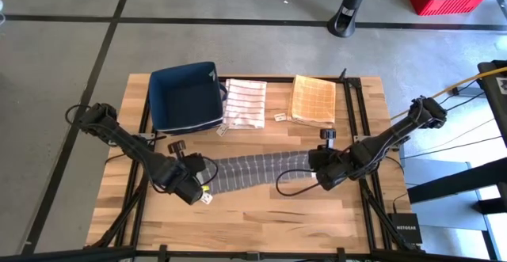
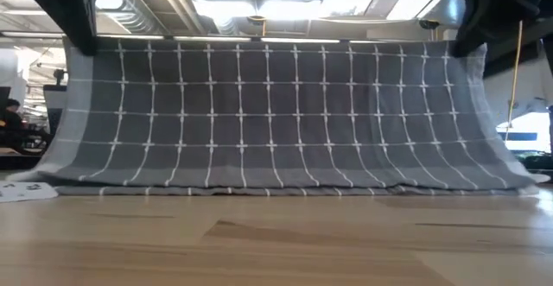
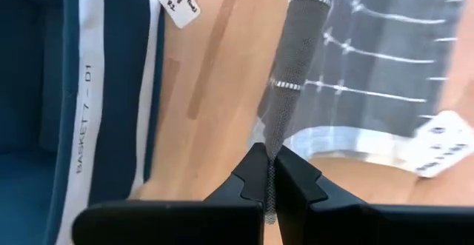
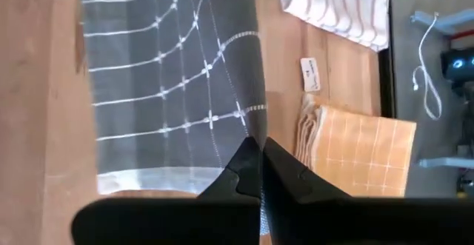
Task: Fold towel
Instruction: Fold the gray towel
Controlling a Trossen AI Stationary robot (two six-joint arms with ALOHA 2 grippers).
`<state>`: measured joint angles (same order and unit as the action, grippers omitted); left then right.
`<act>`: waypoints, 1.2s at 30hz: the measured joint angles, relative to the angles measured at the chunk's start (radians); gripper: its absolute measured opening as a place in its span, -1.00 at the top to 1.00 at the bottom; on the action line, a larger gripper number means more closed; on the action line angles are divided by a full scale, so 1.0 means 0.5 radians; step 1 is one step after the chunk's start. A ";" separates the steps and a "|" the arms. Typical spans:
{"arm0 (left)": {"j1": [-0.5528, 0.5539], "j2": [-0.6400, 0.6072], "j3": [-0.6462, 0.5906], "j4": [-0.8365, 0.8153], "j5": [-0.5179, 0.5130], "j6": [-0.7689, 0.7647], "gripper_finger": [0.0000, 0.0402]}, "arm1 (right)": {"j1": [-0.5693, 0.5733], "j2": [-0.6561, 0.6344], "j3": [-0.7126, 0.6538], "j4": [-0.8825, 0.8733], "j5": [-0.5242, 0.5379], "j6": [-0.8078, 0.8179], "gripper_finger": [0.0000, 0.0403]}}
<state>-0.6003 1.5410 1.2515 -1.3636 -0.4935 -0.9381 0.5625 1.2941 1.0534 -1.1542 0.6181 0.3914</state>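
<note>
Two claws pinching grey towel [image 1: 253, 171] corners, cloth stretched between

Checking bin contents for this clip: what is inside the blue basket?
The blue basket looks empty in the high view: only its dark blue floor shows. The corner under its near wall is hidden.

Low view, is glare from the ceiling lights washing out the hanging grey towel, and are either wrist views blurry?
Low view: bright ceiling lights glare above, yet the grey towel grid reads clearly. Left wrist view: basket and tag look soft. Right wrist view: towel near the right claw is fairly sharp.
</note>
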 joint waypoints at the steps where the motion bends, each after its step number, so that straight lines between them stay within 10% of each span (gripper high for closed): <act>1: -0.002 0.000 0.020 0.003 0.003 -0.018 0.99 | 0.000 -0.007 0.000 -0.004 -0.018 0.027 0.99; 25: -0.151 -0.006 0.465 0.023 0.120 0.008 0.99 | 0.357 -0.265 0.150 0.079 -0.597 0.555 1.00; 36: 0.067 -0.006 0.455 -0.354 -0.399 0.212 0.99 | 0.103 -0.270 0.065 -0.342 0.213 0.338 1.00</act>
<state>-0.5666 1.5379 1.4792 -1.5406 -0.6931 -0.8322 0.6141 1.1591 1.0861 -1.3250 0.7244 0.5604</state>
